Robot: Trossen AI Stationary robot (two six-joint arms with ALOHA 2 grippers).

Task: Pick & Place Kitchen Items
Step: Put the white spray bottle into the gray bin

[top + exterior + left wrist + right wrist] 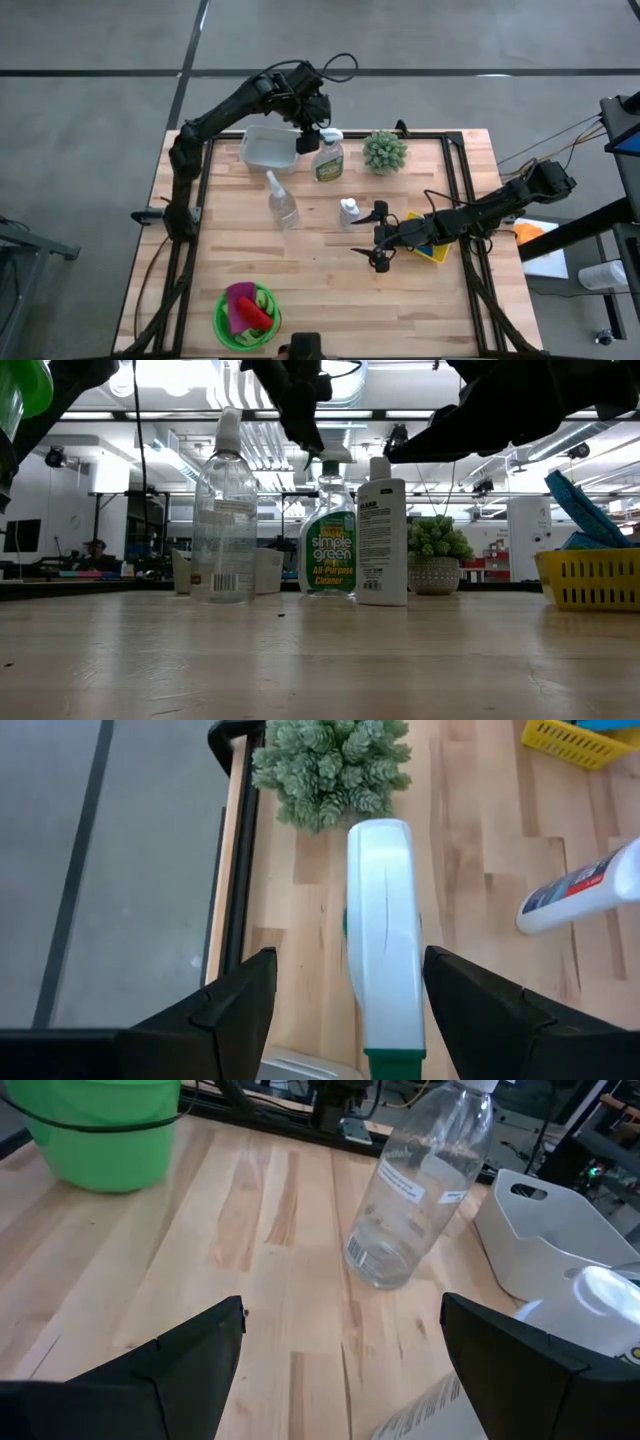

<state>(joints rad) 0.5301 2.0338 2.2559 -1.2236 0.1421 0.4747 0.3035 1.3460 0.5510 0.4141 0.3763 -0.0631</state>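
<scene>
The green cleaner spray bottle stands upright near the far edge of the worktop, between the white bin and the spiky potted plant. A white trigger head, a clear body with pale yellow-green liquid and a green label are seen. In the low view the label is read as "simple green All-Purpose Cleaner".

The left hand is positioned over this bottle's trigger head. In the left wrist view its fingers are spread apart on either side of the white head, with gaps visible on both sides; nothing is gripped.

A clear spray bottle, nearly empty, stands near the worktop's middle. A white label with a barcode is seen on it in the low view; the text is too small to be read.

A small white bottle stands just right of centre. Its low-view label carries dark print, not legible.

The right hand is held above the worktop beside the white bottle, fingers wide apart and empty.

A yellow basket with blue contents sits toward the right edge. A green bowl near the front edge holds a pink cloth and a small red item.
</scene>
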